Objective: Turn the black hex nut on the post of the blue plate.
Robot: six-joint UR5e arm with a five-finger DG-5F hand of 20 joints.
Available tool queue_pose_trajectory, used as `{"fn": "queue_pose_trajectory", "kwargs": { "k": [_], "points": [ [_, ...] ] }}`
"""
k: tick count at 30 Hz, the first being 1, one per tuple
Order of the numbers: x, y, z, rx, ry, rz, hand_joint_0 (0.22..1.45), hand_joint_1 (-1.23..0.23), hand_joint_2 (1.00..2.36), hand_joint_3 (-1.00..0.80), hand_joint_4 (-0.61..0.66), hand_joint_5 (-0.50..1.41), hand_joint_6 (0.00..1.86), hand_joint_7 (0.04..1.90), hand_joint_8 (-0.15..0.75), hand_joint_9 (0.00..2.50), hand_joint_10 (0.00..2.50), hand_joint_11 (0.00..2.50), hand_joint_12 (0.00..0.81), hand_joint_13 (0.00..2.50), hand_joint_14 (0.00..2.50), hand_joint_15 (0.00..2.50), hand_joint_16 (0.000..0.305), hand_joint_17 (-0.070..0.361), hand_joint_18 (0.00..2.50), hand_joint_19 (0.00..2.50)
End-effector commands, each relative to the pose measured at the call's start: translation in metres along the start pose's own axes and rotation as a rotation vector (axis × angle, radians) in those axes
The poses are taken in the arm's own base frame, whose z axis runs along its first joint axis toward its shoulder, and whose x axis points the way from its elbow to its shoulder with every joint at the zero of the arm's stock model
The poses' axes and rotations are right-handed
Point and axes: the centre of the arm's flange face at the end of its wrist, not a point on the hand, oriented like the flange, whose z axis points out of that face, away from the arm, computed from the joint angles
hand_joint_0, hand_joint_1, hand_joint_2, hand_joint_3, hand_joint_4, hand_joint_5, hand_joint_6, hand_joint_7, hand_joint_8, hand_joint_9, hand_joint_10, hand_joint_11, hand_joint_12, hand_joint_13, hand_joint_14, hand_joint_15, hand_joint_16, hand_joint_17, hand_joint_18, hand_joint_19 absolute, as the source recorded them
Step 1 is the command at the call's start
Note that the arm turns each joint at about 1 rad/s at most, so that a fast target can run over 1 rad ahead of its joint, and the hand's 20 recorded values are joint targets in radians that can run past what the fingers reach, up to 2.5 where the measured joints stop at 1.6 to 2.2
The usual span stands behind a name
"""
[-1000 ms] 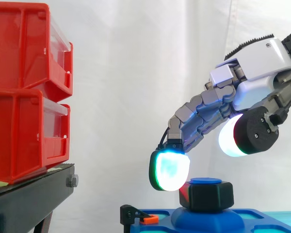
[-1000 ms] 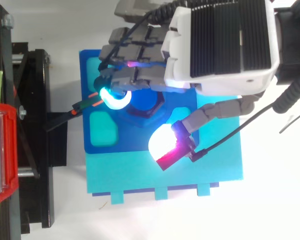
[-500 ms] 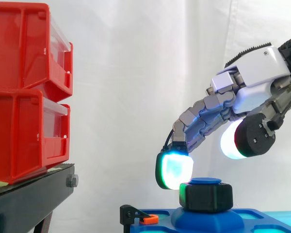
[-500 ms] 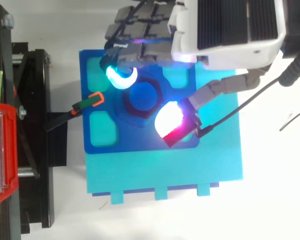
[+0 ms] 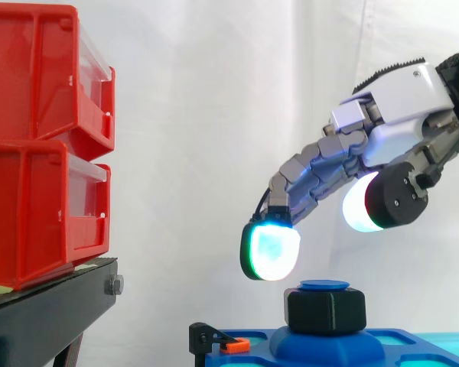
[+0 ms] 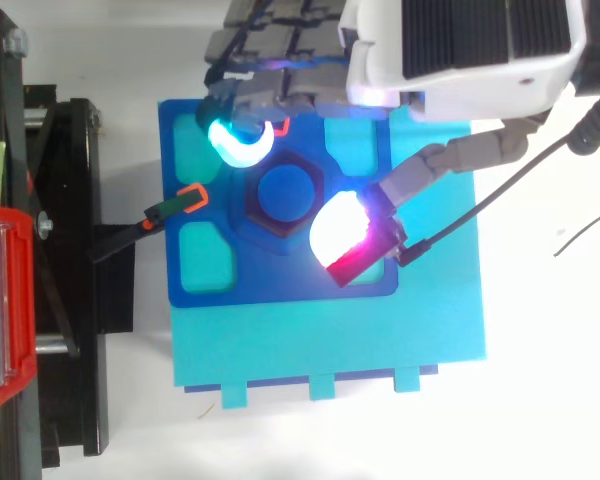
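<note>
The black hex nut point(image 5: 325, 310) sits on the blue post point(image 6: 284, 190) in the middle of the blue plate point(image 6: 280, 285). My hand point(image 5: 402, 126) hovers above and to the right of the nut, open, with its fingers loosely bent and holding nothing. The cyan-glowing fingertip point(image 5: 271, 252) hangs just above the nut's left side, clear of it. In the top view this fingertip point(image 6: 239, 144) lies at the nut's far left corner. The thumb pad point(image 6: 341, 234), glowing white and red, lies over the nut's near right edge, and it is well above the nut in the side view.
Two stacked red bins point(image 5: 42, 145) stand on a black stand point(image 5: 50, 313) at the left. A black clamp with an orange tip point(image 6: 178, 203) reaches to the plate's left edge. The blue plate rests on a cyan base point(image 6: 330, 345).
My hand has lifted its cyan fingertip up off the nut's side. In the top view the hand shifted toward the far edge, and the thumb swung in closer to the nut.
</note>
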Motion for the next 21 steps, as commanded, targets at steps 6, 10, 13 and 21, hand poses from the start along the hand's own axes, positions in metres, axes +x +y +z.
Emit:
{"fn": "queue_pose_trajectory", "kwargs": {
  "k": [6, 10, 13, 21],
  "points": [
    [-0.001, 0.025, 0.009, -0.006, -0.018, 0.004, 0.47, -0.4, 1.0, -0.5, 0.22, -0.19, 0.5, 0.79, 0.26, 0.38, 0.0, 0.0, 0.378, 0.31, 0.0, 0.0, 0.056, 0.127, 0.12, 0.0],
    [0.009, 0.032, 0.011, 0.006, -0.01, 0.006, 0.47, -0.4, 1.0, -0.5, 0.22, -0.19, 0.5, 0.79, 0.261, 0.38, 0.0, 0.0, 0.378, 0.31, 0.0, 0.0, 0.056, 0.127, 0.13, 0.0],
    [0.015, 0.038, 0.015, 0.014, -0.013, 0.013, 0.47, -0.4, 1.0, -0.5, 0.22, -0.19, 0.5, 0.79, 0.261, 0.38, 0.0, 0.0, 0.379, 0.31, 0.0, 0.0, 0.056, 0.127, 0.12, 0.0],
    [0.017, 0.049, 0.016, 0.016, -0.006, 0.012, 0.47, -0.4, 1.0, -0.5, 0.22, -0.19, 0.5, 0.79, 0.262, 0.38, 0.0, 0.0, 0.379, 0.31, 0.0, 0.0, 0.056, 0.127, 0.12, 0.0]
  ]
}}
